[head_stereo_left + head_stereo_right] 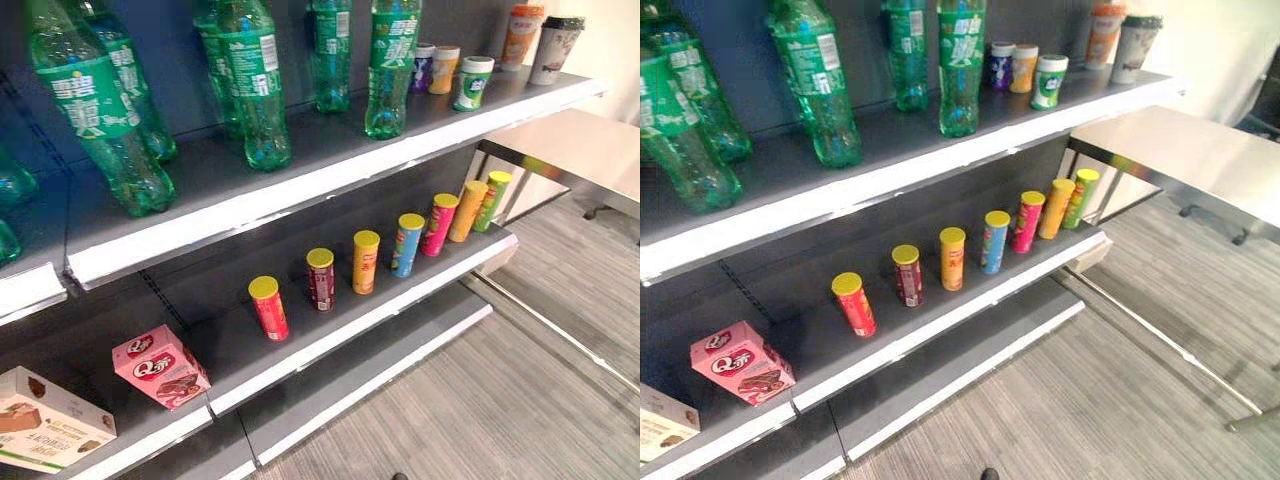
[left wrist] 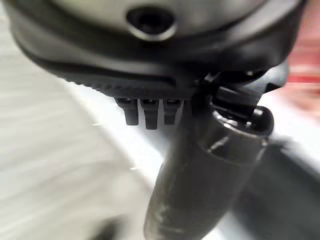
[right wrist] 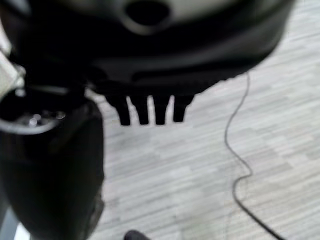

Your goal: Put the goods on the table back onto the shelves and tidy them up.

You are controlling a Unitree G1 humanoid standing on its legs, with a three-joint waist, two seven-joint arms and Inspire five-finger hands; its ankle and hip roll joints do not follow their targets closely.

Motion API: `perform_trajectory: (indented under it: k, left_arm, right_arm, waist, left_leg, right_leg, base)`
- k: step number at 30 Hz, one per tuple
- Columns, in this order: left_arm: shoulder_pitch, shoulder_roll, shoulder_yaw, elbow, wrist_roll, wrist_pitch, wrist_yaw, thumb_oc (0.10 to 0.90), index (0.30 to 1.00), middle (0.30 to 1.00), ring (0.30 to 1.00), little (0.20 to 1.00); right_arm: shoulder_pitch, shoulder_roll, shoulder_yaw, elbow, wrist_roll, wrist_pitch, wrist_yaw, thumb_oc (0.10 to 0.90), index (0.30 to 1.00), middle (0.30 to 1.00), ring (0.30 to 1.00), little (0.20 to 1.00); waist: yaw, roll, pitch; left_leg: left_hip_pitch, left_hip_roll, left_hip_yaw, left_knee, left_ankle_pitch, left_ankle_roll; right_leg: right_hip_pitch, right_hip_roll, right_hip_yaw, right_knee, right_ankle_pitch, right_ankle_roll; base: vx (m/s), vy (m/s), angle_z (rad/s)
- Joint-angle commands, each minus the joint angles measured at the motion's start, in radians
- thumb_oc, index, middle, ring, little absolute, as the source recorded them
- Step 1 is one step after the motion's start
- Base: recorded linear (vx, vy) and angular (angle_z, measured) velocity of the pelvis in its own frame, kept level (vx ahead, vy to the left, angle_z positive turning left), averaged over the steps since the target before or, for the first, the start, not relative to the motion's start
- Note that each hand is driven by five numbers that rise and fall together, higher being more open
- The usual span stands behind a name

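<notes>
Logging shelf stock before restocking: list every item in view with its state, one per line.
Green bottles: capped, upright on the top shelf.
Small jars: upright, lids on.
Two cups: upright, lidded.
Snack tubes: upright in a row, yellow lids on.
Pink box: closed, tilted on the shelf.
Beige box: closed, lying flat.
Left hand: fingers straight, holding nothing.
Right hand: fingers straight, holding nothing.
</notes>
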Motion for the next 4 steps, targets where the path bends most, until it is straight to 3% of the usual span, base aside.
perform_trajectory:
  k: [1,4]
  left_arm:
    - [-0.066,0.003,0.006,-0.038,-0.052,-0.009,-0.011,0.8,0.9,0.9,0.9,0.9]
    - [-0.051,-0.037,0.042,0.007,-0.142,-0.007,-0.046,0.8,0.9,0.9,0.9,0.9]
  right_arm:
    - [-0.04,0.043,-0.027,0.006,0.041,-0.029,-0.007,0.8,0.9,0.9,0.9,0.9]
    - [-0.036,0.051,-0.009,0.011,0.04,-0.025,0.009,0.8,0.9,0.9,0.9,0.9]
  waist:
    - [0.003,-0.034,0.046]
    - [0.005,-0.041,0.044]
  left_leg:
    - [0.025,0.036,-0.084,0.004,-0.016,-0.039]
    - [0.023,0.032,-0.09,0.004,-0.018,-0.037]
  right_leg:
    - [0.073,-0.045,0.035,0.005,-0.033,0.088]
    - [0.076,-0.049,0.031,0.006,-0.03,0.088]
  base:
    - [0.01,0.024,0.08]
    - [0.0,0.039,0.07]
